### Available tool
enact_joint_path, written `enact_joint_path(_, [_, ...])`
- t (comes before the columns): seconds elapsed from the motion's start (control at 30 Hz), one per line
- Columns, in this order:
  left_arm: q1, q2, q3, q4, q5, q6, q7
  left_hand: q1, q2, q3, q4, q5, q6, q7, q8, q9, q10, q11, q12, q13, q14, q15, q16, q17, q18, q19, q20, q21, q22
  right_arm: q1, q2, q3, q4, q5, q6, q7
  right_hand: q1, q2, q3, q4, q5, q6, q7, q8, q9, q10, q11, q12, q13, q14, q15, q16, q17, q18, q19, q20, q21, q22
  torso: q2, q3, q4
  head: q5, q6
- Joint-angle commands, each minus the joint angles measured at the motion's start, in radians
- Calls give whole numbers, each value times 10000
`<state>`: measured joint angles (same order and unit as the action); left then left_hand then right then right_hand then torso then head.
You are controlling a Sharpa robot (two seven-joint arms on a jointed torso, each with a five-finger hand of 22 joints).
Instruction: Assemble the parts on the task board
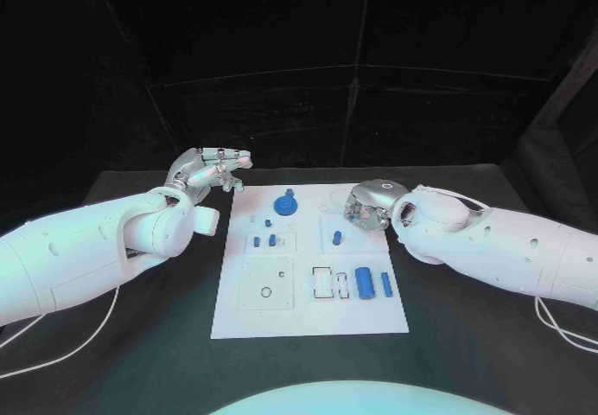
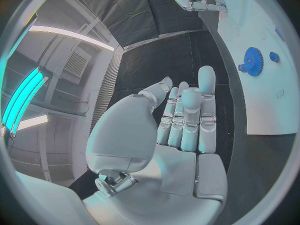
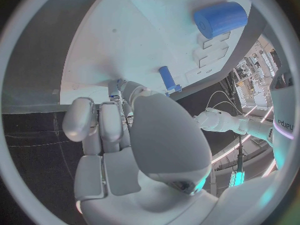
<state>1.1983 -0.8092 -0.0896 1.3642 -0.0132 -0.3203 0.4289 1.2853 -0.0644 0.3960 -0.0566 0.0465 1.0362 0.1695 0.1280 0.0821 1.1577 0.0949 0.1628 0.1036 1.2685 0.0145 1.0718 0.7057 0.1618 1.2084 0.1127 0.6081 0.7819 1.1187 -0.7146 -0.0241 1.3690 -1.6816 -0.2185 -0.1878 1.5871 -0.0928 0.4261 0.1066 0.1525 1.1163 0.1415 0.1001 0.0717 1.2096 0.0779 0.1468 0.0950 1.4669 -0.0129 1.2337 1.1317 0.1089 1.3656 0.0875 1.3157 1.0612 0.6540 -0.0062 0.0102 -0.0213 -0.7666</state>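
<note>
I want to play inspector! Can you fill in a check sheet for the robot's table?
Surface: black table, matte.
Job's things: white task board in the middle; blue gear at its far end, blue cylinder and small blue parts on it.
Clutter: nothing seen.
Hands: left hand beside the board's far left corner, holding nothing; right hand over the board's far right part, grasp cannot be told.
Cables: white cable trailing by each arm.
Surroundings: dark curtains.

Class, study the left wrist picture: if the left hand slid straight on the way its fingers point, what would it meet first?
Probably only bare black table: the left hand points beside the task board, not at it. Depth is uncertain.
</note>
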Motion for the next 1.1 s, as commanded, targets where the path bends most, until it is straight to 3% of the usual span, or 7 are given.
enact_joint_path(0.03, [12, -8, 9, 5, 60, 77, 129, 18, 51, -66, -5, 20, -37, 22, 35, -12, -60, 26, 54, 17, -78, -3, -42, -16, 203, -43, 13, -57, -12, -13, -80, -8, 198, -124, -692, -68, -163, 7, 157, -70, 45, 70, 7, -47, -14, 172, -87, -57, -13, 314, -49, 7, -18, -136, 73, 15, 42, 9, -5, -7, -2, -8, 8])
enact_joint_path(0.17, [12, -20, 9, 9, 60, 96, 127, 33, 54, -74, -13, 20, -45, 25, 37, -14, -71, 28, 60, 19, -86, -2, -49, -31, 203, -41, 14, -65, -19, -15, -234, -6, 398, -128, -976, -93, -530, -109, 566, -330, 27, 111, 15, -100, -11, 228, -99, -120, -49, 309, -42, 27, -63, -134, 67, 13, 56, 22, -3, -13, -2, -9, 16])
enact_joint_path(0.5, [12, -35, 9, 0, 60, 126, 94, 47, 60, -93, -19, 20, -64, 36, 38, -19, -95, 38, 69, 22, -103, 3, -66, -65, 202, -36, 17, -81, -32, -9, -674, 4, 908, -1, -1415, -226, -728, -151, 787, -507, 21, 131, 18, -132, -9, 250, -96, -155, -65, 305, -42, 39, -93, -136, 69, 13, 71, 41, -10, -15, 8, 11, 66])
enact_joint_path(0.77, [13, -66, 9, 9, 60, 136, 71, 47, 60, -93, -19, 20, -64, 36, 38, -19, -95, 38, 69, 22, -103, 3, -66, -65, 202, -36, 17, -81, -32, 24, -1219, 39, 2021, 184, -1624, -303, -837, -180, 892, -601, 13, 147, 18, -145, -6, 266, -96, -170, -71, 306, -42, 55, -100, -138, 74, 13, 82, 58, -6, -12, -8, 75, 51])
enact_joint_path(0.97, [13, -54, 9, 22, 60, 156, 65, 49, 66, -108, -17, 21, -79, 43, 37, -23, -112, 44, 75, 24, -113, 8, -76, -84, 201, -34, 20, -92, -41, 49, -1357, 129, 2827, 328, -1764, -256, -866, -192, 927, -637, 17, 150, 19, -150, -6, 267, -96, -177, -74, 309, -43, 71, -87, -140, 79, 12, 91, 73, 3, -13, 8, 153, 5])
enact_joint_path(1.1, [13, -44, 9, 32, 60, 167, 59, 50, 67, -110, -17, 21, -81, 44, 37, -24, -115, 45, 76, 25, -115, 9, -77, -87, 201, -33, 20, -94, -43, 54, -1312, 182, 3276, 446, -1793, -192, -870, -193, 934, -643, 18, 150, 20, -151, -6, 267, -96, -178, -74, 311, -43, 81, -76, -140, 79, 11, 92, 73, 4, -2, 18, 298, -30])
